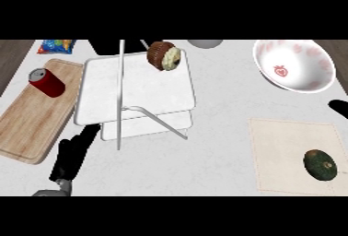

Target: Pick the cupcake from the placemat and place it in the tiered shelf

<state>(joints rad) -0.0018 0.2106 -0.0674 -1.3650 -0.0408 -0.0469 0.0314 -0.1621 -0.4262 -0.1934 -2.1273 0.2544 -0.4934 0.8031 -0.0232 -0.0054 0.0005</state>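
The cupcake (pixel 164 56), brown with pale frosting, lies tipped on its side at the far right corner of the white tiered shelf's (pixel 136 87) upper tier. No hand touches it. The beige placemat (pixel 285 152) lies at the lower right and carries a dark green round fruit (pixel 319 164). My left hand (pixel 71 156) rests open at the lower left, fingers straight, next to the shelf's near left corner. Only a small black part of my right hand (pixel 338 107) shows at the right edge, above the placemat.
A wooden cutting board (pixel 31 124) at the left holds a red can (pixel 46 82) standing upright. A blue snack bag (pixel 55 45) lies at the far left. A white bowl with pink marks (pixel 296 64) stands at the far right. A grey object (pixel 204 43) sits behind the shelf.
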